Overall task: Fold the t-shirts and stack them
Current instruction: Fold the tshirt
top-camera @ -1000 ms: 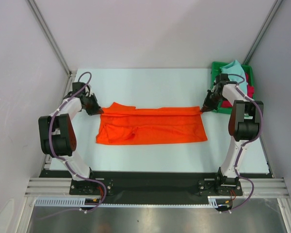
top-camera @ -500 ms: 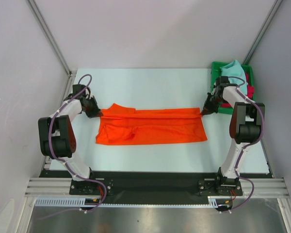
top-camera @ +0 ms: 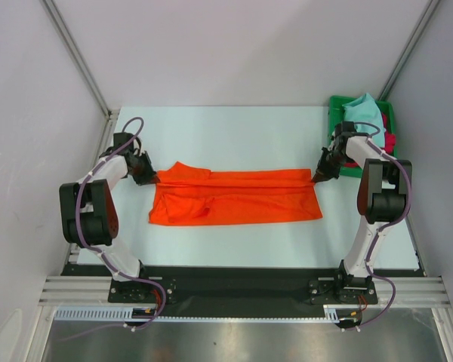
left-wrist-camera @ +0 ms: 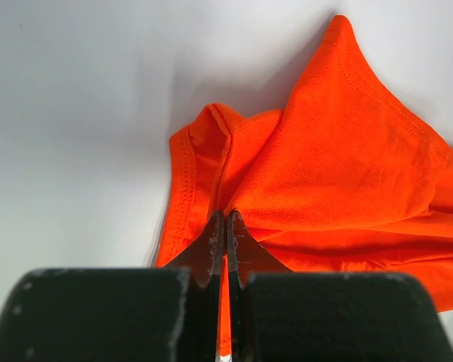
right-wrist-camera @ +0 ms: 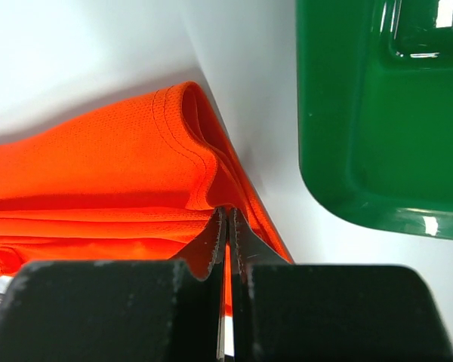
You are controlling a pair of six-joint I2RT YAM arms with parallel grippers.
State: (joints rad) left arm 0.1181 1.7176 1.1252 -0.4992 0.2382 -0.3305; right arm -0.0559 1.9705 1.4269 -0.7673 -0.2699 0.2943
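The bright orange t-shirt lies stretched across the table, folded lengthwise into a long band. My left gripper is shut on its far-left corner; in the left wrist view the orange cloth bunches up from the pinched jaws of the left gripper. My right gripper is shut on the far-right corner, where the hemmed orange edge runs into the right gripper. A light teal t-shirt and a crimson red t-shirt lie heaped in the green tray.
The green tray stands at the back right, close beside my right gripper; its glossy corner fills the right wrist view's upper right. Pale walls and metal frame posts close in the table's sides.
Both grippers have drawn slightly toward the front with their corners. The orange shirt's far edge is pulled tauter and straighter.
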